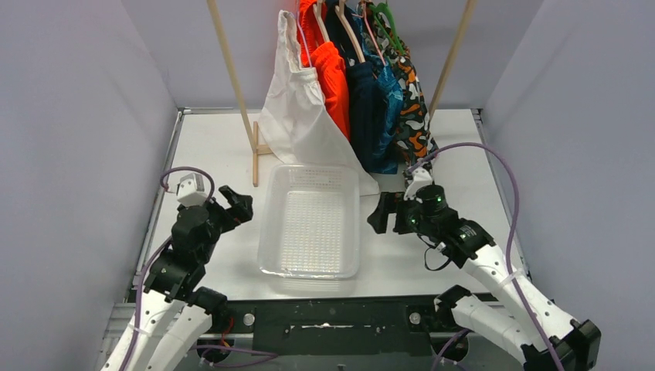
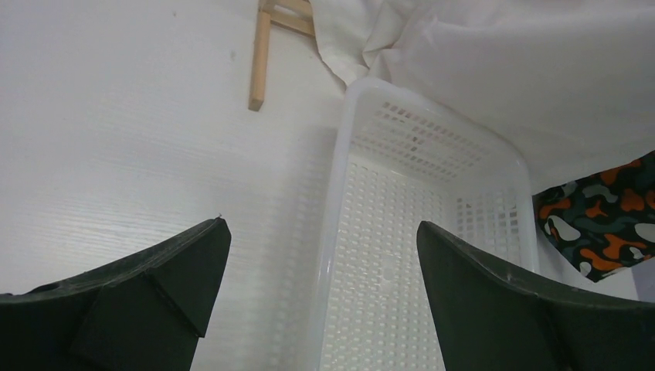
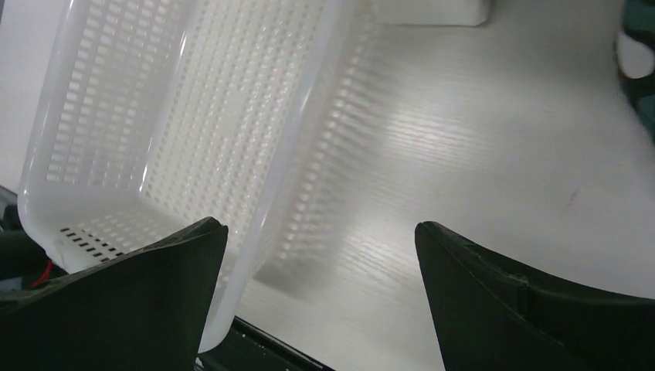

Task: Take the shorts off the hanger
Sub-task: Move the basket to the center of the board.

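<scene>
Several shorts hang side by side on hangers (image 1: 349, 31) from a wooden rack at the back: white shorts (image 1: 297, 116), bright orange shorts (image 1: 334, 77), dark navy shorts (image 1: 364, 104), blue patterned shorts (image 1: 388, 108) and camouflage shorts (image 1: 413, 116). The white shorts (image 2: 502, 69) and a corner of the camouflage shorts (image 2: 599, 220) show in the left wrist view. My left gripper (image 1: 234, 203) is open, raised over the table left of the basket. Right of the basket, my right gripper (image 1: 382, 212) is open too. Nothing sits between either pair of fingers.
A clear perforated plastic basket (image 1: 270, 232) lies on the white table between the arms; its rim (image 2: 340, 193) and wall (image 3: 255, 224) show in the wrist views. The rack's wooden legs (image 1: 232, 77) stand behind it. Grey walls enclose the table.
</scene>
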Available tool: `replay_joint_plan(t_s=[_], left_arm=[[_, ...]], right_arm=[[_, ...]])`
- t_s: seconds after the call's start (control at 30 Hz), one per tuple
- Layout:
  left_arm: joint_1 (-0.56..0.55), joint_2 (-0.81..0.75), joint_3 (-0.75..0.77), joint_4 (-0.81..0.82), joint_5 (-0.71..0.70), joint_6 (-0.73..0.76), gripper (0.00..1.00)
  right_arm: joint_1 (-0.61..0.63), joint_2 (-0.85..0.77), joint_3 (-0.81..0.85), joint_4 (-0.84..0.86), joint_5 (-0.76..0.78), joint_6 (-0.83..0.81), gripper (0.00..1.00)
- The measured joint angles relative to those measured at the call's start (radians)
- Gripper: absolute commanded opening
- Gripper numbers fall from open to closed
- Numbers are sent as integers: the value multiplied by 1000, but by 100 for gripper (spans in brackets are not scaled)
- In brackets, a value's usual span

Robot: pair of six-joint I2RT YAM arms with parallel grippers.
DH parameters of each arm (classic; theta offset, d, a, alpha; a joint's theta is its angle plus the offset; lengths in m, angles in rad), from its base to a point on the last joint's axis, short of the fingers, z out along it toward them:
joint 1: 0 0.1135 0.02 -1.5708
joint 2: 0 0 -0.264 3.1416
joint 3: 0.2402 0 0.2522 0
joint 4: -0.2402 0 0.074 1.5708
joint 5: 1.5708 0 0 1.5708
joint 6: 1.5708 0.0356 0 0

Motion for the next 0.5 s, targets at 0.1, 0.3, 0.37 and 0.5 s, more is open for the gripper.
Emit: replay_joint_plan(t_s=[0.1, 0.3, 0.37, 0.5], left_arm=[[-5, 29, -32, 34, 51, -28, 94], [-10, 279, -46, 170, 175, -50, 94], [-11, 383, -46, 206, 210, -52, 94], [-12, 557, -46, 246, 311, -53, 90]], right_arm=[[137, 46, -2, 13, 69, 25, 98], [278, 209, 2, 56, 204, 58, 98], [294, 261, 3, 64, 243, 63, 98], [305, 350, 19, 72, 309, 74, 98]])
